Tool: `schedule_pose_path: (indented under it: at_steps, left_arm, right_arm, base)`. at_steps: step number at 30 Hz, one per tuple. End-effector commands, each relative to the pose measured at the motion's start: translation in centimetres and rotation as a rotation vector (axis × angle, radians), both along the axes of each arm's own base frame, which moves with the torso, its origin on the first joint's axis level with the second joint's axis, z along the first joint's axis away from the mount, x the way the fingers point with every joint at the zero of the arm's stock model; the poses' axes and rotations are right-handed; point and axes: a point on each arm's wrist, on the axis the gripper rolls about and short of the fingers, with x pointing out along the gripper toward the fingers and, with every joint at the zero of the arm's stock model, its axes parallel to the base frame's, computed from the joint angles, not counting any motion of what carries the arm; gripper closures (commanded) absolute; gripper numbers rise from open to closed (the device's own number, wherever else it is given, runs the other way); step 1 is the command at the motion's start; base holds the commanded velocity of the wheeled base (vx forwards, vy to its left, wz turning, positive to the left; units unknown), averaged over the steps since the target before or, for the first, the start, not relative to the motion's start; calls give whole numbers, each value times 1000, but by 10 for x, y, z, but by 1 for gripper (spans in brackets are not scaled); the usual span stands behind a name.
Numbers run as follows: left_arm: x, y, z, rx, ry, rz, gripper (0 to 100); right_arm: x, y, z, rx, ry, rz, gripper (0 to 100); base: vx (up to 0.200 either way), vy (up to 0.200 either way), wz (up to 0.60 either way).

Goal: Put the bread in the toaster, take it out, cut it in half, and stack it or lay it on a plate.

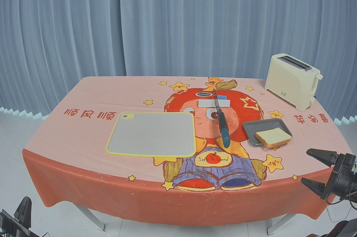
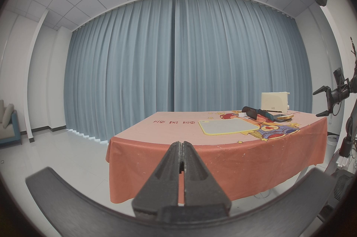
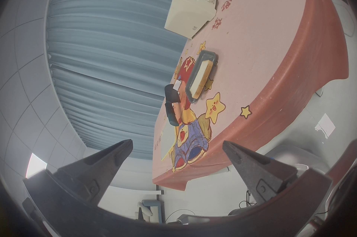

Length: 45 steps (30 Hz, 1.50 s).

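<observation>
A slice of bread (image 1: 273,137) lies on a dark grey tray (image 1: 256,127) at the table's right, also seen as bread (image 3: 201,79) in the right wrist view. A cream toaster (image 1: 292,80) stands at the far right corner. A blue-handled knife (image 1: 222,123) lies in the middle, beside a grey cutting board (image 1: 152,133) with a yellow rim. My right gripper (image 1: 311,169) hangs open off the table's front right edge, below the tray. My left gripper (image 2: 182,148) is shut on nothing, low and well off the table's left front corner.
The table wears a pink and orange printed cloth (image 1: 93,100). A small white and blue card (image 1: 214,102) lies under the knife's blade. Blue curtains (image 1: 178,11) hang behind the table. Bare cloth stretches left of the cutting board.
</observation>
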Motion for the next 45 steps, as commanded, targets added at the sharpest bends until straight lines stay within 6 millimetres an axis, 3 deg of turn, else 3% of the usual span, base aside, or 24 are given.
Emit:
schedule_pose_path:
  at_steps: [1, 23, 30, 45]
  left_arm:
    - [1, 0, -5, 0, 17, 0, 100]
    - [1, 0, -5, 0, 17, 0, 100]
    - [1, 0, -5, 0, 17, 0, 100]
    - [1, 0, -5, 0, 17, 0, 100]
  right_arm:
    - [12, 3, -3, -10, 52, 1, 0]
    - [27, 6, 7, 43, 62, 10, 0]
    - [41, 3, 13, 50, 52, -22, 0]
    - [66, 1, 3, 47, 48, -62, 0]
  base:
    - [0, 0, 0]
    - [0, 0, 0]
    - [0, 0, 0]
    - [0, 0, 0]
